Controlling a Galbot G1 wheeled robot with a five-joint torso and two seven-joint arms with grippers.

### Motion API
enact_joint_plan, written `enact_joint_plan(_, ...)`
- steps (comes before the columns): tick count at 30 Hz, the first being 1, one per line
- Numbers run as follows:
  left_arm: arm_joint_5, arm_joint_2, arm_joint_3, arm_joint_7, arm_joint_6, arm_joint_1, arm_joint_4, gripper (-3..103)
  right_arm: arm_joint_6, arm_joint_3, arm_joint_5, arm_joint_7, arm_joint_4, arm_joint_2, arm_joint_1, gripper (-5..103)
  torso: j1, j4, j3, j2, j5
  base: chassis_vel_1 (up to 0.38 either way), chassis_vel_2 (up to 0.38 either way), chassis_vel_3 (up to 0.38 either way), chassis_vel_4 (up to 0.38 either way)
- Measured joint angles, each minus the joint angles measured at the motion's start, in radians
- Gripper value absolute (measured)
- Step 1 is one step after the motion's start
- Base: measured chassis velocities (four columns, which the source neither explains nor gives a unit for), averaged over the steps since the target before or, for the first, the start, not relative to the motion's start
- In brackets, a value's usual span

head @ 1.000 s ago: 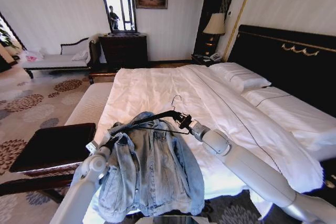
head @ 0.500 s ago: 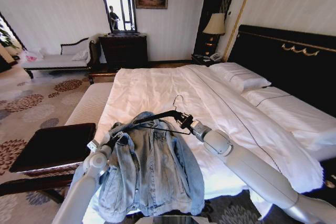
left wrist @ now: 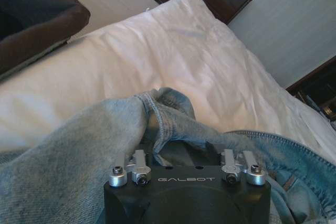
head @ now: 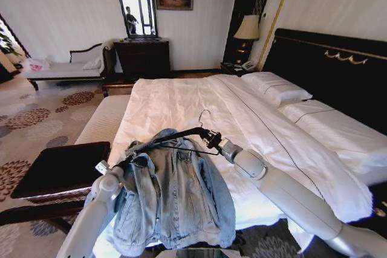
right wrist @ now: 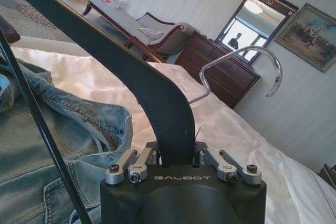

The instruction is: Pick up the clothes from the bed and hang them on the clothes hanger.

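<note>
My right gripper (right wrist: 169, 162) is clamped on the black arm of the clothes hanger (head: 181, 135), whose long axis runs across my front, from that gripper toward my left. The denim jacket (head: 172, 194) lies on the near part of the bed (head: 181, 98), with only the hanger's left end in it. My left gripper (head: 128, 161) sits at the jacket's left shoulder, buried in denim (whether its fingers are apart or together, I cannot tell), so it is the nearer one to that shoulder.
</note>
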Motion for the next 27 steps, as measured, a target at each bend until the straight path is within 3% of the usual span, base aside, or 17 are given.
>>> enact_joint_plan(2,-0.003,-0.005,0.005,-0.002,0.003,-0.002,0.005,47,-0.001,0.000,0.002,0.000,0.006,-0.003,0.000,30,0.000,0.0000,0.000,0.000,0.0000,0.000,0.000,0.000,0.000)
enact_joint_plan(4,-0.003,-0.006,0.006,-0.002,0.003,-0.002,0.006,47,-0.001,0.000,0.002,0.000,0.008,-0.003,0.001,30,0.000,0.0000,0.000,0.000,-0.0001,0.000,0.000,0.000,0.000)
enact_joint_plan(6,-0.003,-0.012,0.009,-0.005,0.005,-0.002,0.009,32,-0.001,-0.013,0.003,0.000,0.021,-0.007,0.013,30,0.000,-0.0001,0.000,0.000,0.0000,0.000,0.000,0.000,0.000)
enact_joint_plan(8,-0.002,-0.012,0.009,-0.005,0.005,-0.002,0.010,32,-0.001,-0.024,0.001,-0.001,0.026,-0.010,0.023,30,0.000,-0.0002,0.000,0.000,0.0000,0.000,0.000,0.000,0.000)
enact_joint_plan(12,0.005,-0.003,0.003,-0.004,0.005,0.005,0.006,10,0.012,-0.112,-0.070,-0.010,0.018,-0.013,0.098,30,0.000,0.0000,0.000,0.000,-0.0003,0.000,0.000,0.000,0.000)
enact_joint_plan(14,0.011,0.000,0.001,-0.001,0.006,0.009,-0.001,10,0.016,-0.144,-0.100,-0.012,0.006,-0.008,0.128,30,0.000,-0.0001,0.000,0.000,-0.0003,0.000,0.000,0.000,0.000)
enact_joint_plan(16,0.020,0.005,-0.001,0.004,0.006,0.017,-0.013,3,0.017,-0.181,-0.128,-0.012,-0.010,0.002,0.164,30,0.000,0.0001,0.000,0.000,-0.0002,0.000,0.000,0.000,0.000)
enact_joint_plan(27,0.100,0.033,-0.020,0.035,-0.006,0.119,-0.167,3,-0.020,-0.358,-0.342,-0.009,-0.187,0.144,0.337,30,0.000,0.0001,0.000,0.000,-0.0001,0.000,0.000,0.000,0.000)
